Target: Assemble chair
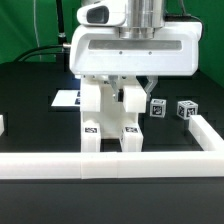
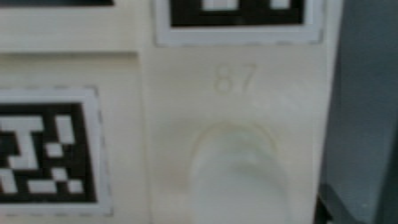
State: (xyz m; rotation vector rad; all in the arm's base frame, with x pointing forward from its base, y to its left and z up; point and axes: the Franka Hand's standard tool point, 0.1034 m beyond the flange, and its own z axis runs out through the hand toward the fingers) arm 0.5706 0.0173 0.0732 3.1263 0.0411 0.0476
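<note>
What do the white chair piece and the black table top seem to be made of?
The chair piece: likely plastic, white, matte; the wrist view shows a smooth face with a faint moulded number. The table top: dark matte covering, perhaps cloth or mat; no glare, material unclear.

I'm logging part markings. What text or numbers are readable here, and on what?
"87", faint and blurred, so uncertain: moulded on the white chair piece, wrist view.
Square tags: patterns only, no readable text.
</note>
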